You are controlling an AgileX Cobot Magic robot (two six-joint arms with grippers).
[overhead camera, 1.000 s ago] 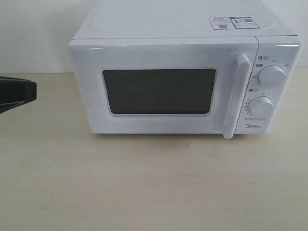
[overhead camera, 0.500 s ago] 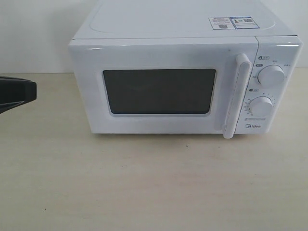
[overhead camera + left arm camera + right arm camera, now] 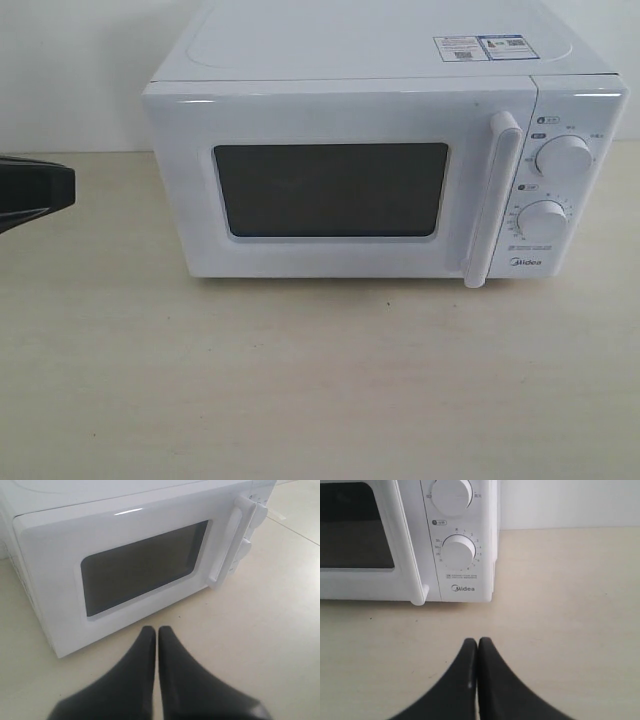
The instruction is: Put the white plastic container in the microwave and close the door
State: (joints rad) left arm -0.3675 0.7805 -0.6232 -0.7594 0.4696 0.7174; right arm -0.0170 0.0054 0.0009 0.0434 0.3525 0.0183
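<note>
Facing the microwave (image 3: 380,170) from low over the tabletop (image 3: 320,390), both arms hold nothing. The left gripper (image 3: 156,630) has its fingers pressed together, empty, off the front left corner of the appliance. The right gripper (image 3: 478,641) is likewise pinched closed and empty, in front of the dials (image 3: 457,552) and apart from the cabinet. The door (image 3: 330,190) lies flush against the front, its handle (image 3: 493,200) untouched. The white plastic container appears in no view. It may sit behind the dark window, which reveals nothing of the inside, or lie out of frame. With the door sealed and no box on show, the task looks more likely done than unstarted, and the standoff leaves the door's swing free.
</note>
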